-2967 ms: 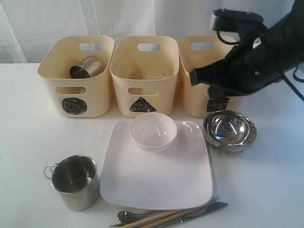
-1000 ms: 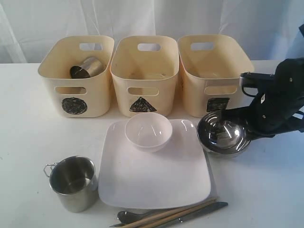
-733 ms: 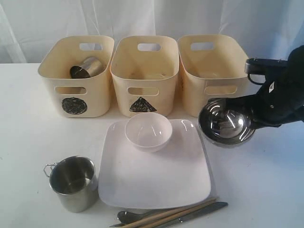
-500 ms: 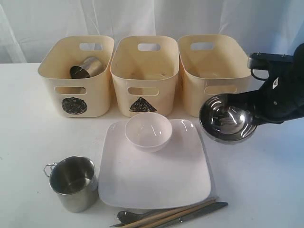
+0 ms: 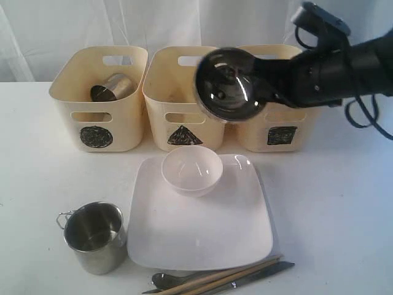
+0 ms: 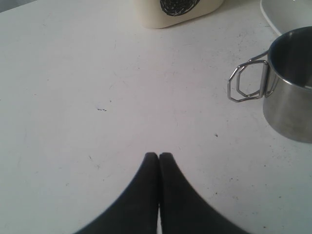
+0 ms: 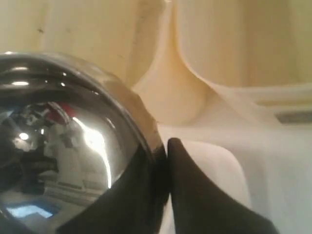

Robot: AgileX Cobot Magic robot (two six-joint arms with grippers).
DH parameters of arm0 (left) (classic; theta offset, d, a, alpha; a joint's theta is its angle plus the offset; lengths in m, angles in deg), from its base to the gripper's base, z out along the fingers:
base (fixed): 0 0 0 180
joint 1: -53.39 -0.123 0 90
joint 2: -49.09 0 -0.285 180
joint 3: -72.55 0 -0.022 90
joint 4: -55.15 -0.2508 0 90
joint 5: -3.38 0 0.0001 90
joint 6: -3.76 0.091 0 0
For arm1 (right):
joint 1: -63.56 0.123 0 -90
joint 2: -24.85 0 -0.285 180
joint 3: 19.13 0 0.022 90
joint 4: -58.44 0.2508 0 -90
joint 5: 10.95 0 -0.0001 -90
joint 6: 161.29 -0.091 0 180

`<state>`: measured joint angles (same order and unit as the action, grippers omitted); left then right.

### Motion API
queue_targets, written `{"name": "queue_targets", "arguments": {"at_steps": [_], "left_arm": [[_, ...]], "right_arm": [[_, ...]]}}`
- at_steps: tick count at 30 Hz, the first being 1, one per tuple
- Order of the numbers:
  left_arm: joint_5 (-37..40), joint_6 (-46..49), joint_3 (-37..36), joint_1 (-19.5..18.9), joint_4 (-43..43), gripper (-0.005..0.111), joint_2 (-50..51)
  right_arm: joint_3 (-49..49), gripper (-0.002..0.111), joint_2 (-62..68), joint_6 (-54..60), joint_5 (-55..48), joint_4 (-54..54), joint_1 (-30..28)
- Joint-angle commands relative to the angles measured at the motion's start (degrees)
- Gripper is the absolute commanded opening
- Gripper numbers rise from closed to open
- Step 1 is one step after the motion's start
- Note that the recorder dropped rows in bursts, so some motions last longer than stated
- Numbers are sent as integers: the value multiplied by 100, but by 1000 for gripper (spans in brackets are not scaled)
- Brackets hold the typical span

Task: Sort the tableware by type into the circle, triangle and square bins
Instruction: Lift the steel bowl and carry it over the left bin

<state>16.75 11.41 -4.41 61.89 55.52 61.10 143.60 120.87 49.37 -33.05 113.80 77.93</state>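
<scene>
The right tool [image 5: 268,92] is clamped on the rim of the steel bowl [image 5: 228,85], which juts tilted beyond it, above the triangle bin's [image 5: 184,114] right rim.

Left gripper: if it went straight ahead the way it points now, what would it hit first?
Likely the circle bin, dead ahead of the shut left gripper across bare table; the mug stands off to one side. If the gripper tilts down, the table comes first; depth is unclear.
</scene>
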Motion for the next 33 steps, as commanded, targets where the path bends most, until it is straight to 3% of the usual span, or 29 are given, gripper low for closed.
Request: {"name": "queue_targets", "arguments": {"at_steps": [1,11,19,33], "left_arm": [[-1,-9,-25,33,14,0,-28],[-1,-9,-25,33,14,0,-28],[-1,-9,-25,33,14,0,-28],[-1,-9,-25,33,14,0,-28]], "right_arm": [[741,0,519,1402,243,1265,325],[2813,0,2122,2030,250,1304,799],[4211,0,3154,3129,-346,1354,983],[5590,0,4159,3918,-1015,1424,1135]]}}
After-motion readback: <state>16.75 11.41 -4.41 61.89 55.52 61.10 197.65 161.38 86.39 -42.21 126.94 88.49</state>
